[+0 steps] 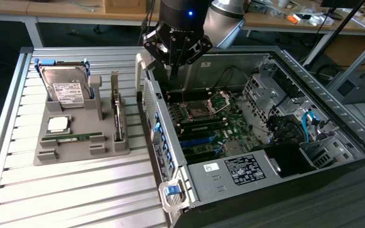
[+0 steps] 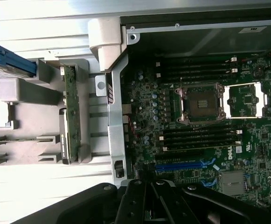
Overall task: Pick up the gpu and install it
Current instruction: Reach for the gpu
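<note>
Gripper (image 1: 172, 76) hangs over the open PC case (image 1: 338, 111), just inside the wall on the exterior view's left. Fingers (image 1: 171, 71) pressed together, pointing down, holding nothing. Below them: the motherboard (image 1: 211, 124) with its bare CPU socket (image 2: 201, 103).

GPU (image 1: 116, 113) not picked up. It stands on edge in a slot of the grey holder (image 1: 81, 147) on the counter (image 1: 74, 194), just beside the case wall, well apart from the fingers. In the wrist view the GPU (image 2: 71, 116) shows edge-on, green board and black cooler face, with the holder between it and the case.

Same holder: hard drive (image 1: 68, 88) propped upright at the back, CPU chip (image 1: 59, 124) lying flat, memory stick (image 1: 74, 137) in front of the chip.

Gripper body (image 2: 150, 205) dark, over the blue slots (image 2: 184, 165) on the motherboard.
</note>
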{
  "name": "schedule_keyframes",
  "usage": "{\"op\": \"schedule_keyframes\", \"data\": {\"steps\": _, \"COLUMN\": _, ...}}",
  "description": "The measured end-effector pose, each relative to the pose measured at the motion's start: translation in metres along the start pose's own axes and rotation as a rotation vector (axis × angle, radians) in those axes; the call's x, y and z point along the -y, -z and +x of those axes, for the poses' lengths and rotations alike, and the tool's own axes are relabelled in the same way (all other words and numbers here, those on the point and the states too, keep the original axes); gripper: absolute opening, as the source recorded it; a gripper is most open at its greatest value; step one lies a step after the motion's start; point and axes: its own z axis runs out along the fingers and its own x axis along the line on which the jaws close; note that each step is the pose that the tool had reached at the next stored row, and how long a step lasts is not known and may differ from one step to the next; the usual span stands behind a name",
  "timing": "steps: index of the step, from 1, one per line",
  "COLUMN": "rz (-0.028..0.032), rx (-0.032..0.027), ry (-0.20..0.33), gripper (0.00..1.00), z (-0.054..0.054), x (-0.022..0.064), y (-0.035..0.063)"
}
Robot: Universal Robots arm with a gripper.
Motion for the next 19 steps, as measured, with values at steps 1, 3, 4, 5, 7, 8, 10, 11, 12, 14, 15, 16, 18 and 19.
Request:
{"op": "schedule_keyframes", "data": {"steps": 1, "rz": 0.0, "rx": 0.0, "ry": 0.0, "gripper": 0.11, "z": 0.0001, "x": 0.0, "y": 0.0}}
{"op": "schedule_keyframes", "data": {"steps": 3, "rz": 0.0, "rx": 0.0, "ry": 0.0, "gripper": 0.11, "z": 0.0004, "x": 0.0, "y": 0.0}}
{"op": "schedule_keyframes", "data": {"steps": 4, "rz": 0.0, "rx": 0.0, "ry": 0.0, "gripper": 0.11, "z": 0.0006, "x": 0.0, "y": 0.0}}
{"op": "schedule_keyframes", "data": {"steps": 5, "rz": 0.0001, "rx": -0.0001, "ry": 0.0, "gripper": 0.11, "z": 0.0017, "x": 0.0001, "y": 0.0001}}
{"op": "schedule_keyframes", "data": {"steps": 7, "rz": 0.0, "rx": 0.0, "ry": 0.0, "gripper": 0.11, "z": 0.0031, "x": 0.0002, "y": 0.0001}}
{"op": "schedule_keyframes", "data": {"steps": 8, "rz": 0.0, "rx": 0.0, "ry": 0.0, "gripper": 0.11, "z": 0.0033, "x": 0.0002, "y": 0.0001}}
{"op": "schedule_keyframes", "data": {"steps": 10, "rz": 0.0, "rx": 0.0, "ry": 0.0, "gripper": 0.11, "z": 0.0039, "x": 0.0003, "y": 0.0001}}
{"op": "schedule_keyframes", "data": {"steps": 11, "rz": 0.0001, "rx": 0.0, "ry": 0.0, "gripper": 0.11, "z": 0.0041, "x": 0.0003, "y": 0.0001}}
{"op": "schedule_keyframes", "data": {"steps": 12, "rz": 0.0, "rx": 0.0, "ry": 0.0, "gripper": 0.11, "z": 0.0044, "x": 0.0003, "y": 0.0001}}
{"op": "schedule_keyframes", "data": {"steps": 14, "rz": 0.0, "rx": 0.0, "ry": 0.0, "gripper": 0.11, "z": 0.0049, "x": 0.0004, "y": 0.0001}}
{"op": "schedule_keyframes", "data": {"steps": 15, "rz": 0.0, "rx": 0.0, "ry": 0.0, "gripper": 0.11, "z": 0.0052, "x": 0.0004, "y": 0.0001}}
{"op": "schedule_keyframes", "data": {"steps": 16, "rz": 0.0, "rx": 0.0, "ry": 0.0, "gripper": 0.11, "z": 0.0056, "x": 0.0004, "y": 0.0001}}
{"op": "schedule_keyframes", "data": {"steps": 18, "rz": 0.0, "rx": 0.0, "ry": 0.0, "gripper": 0.11, "z": 0.0061, "x": 0.0005, "y": 0.0002}}
{"op": "schedule_keyframes", "data": {"steps": 19, "rz": 0.0, "rx": 0.0, "ry": 0.0, "gripper": 0.11, "z": 0.0063, "x": 0.0005, "y": 0.0002}}
